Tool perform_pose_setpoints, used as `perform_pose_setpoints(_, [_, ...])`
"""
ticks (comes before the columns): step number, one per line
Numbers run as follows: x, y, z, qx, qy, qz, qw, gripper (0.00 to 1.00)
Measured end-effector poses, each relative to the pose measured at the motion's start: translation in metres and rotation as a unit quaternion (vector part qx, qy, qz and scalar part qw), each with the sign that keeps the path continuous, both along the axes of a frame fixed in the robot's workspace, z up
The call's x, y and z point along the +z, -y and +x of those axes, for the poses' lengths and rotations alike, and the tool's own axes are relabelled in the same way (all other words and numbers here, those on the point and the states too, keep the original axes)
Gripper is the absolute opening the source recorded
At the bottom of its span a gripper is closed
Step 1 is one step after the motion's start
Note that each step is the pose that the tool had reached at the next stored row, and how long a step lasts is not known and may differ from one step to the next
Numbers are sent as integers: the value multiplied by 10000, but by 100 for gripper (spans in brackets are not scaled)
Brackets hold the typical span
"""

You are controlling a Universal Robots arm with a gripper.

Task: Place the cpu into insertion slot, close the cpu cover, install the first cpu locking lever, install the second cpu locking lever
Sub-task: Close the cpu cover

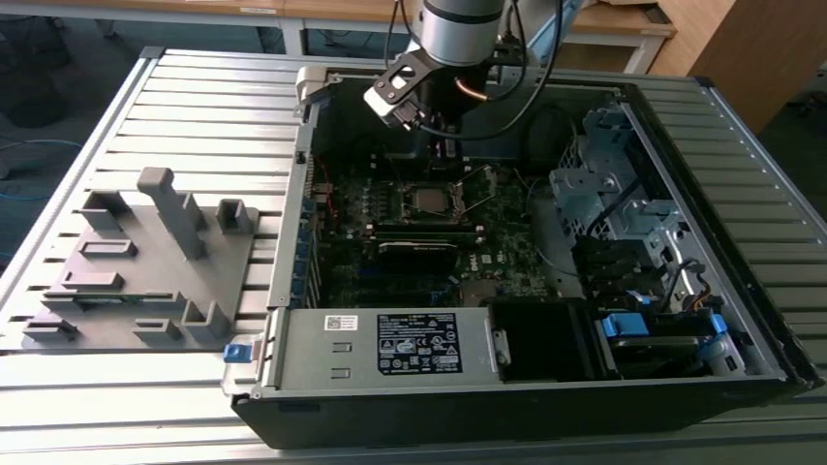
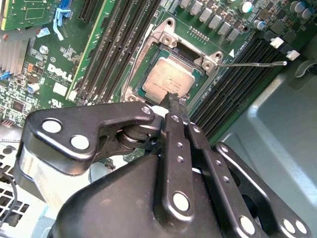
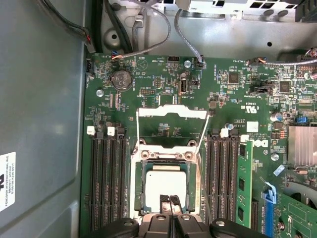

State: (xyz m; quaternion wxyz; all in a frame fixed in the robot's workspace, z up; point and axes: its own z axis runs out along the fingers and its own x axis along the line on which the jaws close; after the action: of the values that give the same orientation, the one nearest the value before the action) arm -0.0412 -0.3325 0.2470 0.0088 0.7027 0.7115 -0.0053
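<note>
**Exterior view**
Hard to see: the gripper hangs in the dark end of the case, and its tips are lost in shadow.
Cut off: the arm runs off the top of the picture.
Arm: it points almost straight down, over the far end of the board.
Cpu: the cpu is a small grey square lying flat in the middle of the board.
Rack: a grey rack sits close beside the case, on the exterior view's left.

**Second wrist view**
Hidden: the gripper's black body covers one edge of the slot.
Fingers: the fingers are pressed together with nothing between them.
Tips: they meet in a point right at the cpu's edge. I cannot tell if they touch it.
Cpu: it sits flat inside the slot.
Levers: one of the levers, a thin wire, lies across the long black slots beside it.

**First wrist view**
Cut off: the gripper shows just its tips and knuckles.
Cpu: the cpu is in the slot, with the tips over its edge.
Cover: the cover is flipped open, away from the slot, and the green board shows through its hole.
Levers: two thin wires run along the cover's sides.
</note>
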Motion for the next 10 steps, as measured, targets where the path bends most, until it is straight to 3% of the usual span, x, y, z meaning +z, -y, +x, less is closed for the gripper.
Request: perform_pose_setpoints(10, [52, 0, 0, 1, -1, -1, 10000, 11])
